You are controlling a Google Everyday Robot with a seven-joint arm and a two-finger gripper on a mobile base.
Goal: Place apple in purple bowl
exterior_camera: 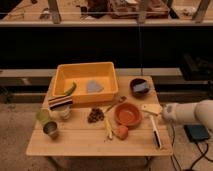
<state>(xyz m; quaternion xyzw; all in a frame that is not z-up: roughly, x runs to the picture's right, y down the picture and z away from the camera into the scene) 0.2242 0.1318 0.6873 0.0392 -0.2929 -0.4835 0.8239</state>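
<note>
Apple (121, 131) is seen ungrasped in front of the orange bowl (128, 114); the claw (149, 108) is held open and empty just beside that bowl, readied for pickup.

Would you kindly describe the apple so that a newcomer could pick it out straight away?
On the wooden table, look at the near edge of the large orange-red bowl, left of the gripper hovering at the table's right side. The apple is the small round orange-red fruit there, unlike the dark grapes further left.
</note>
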